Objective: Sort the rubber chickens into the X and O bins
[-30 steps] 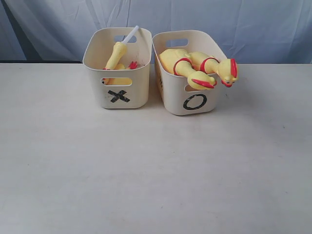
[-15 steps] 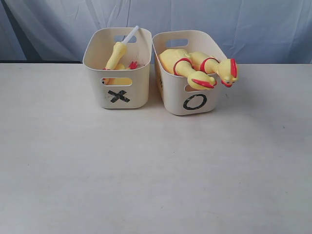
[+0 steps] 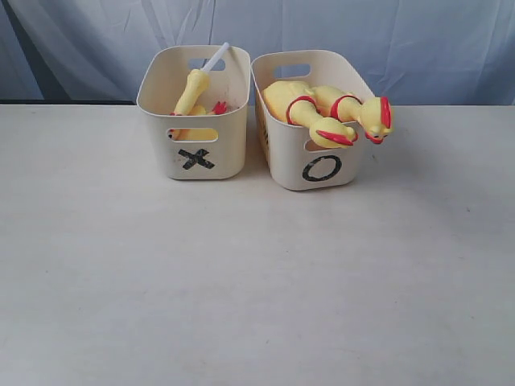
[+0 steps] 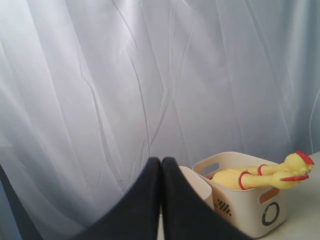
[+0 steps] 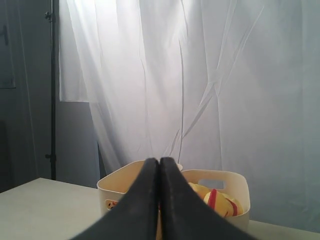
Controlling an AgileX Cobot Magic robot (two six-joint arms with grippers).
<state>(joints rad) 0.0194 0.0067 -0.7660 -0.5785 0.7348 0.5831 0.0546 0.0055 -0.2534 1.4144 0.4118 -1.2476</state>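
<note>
Sort looks done | slim chicken (image 3: 191, 91) in X bin (image 3: 211, 154) | fat chickens (image 3: 322, 112) in O bin (image 3: 283, 165), heads over rim | none loose on table (image 3: 241, 281) | left gripper (image 4: 161, 161), right gripper (image 5: 159, 161): jaws closed, empty

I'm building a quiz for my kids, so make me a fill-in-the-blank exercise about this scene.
The fat chickens lie in the right bin, marked ___.
A slim chicken leans in the left bin, marked ___.
Holding nothing, the left gripper and right gripper are both ___.
Missing: O; X; shut.
</note>
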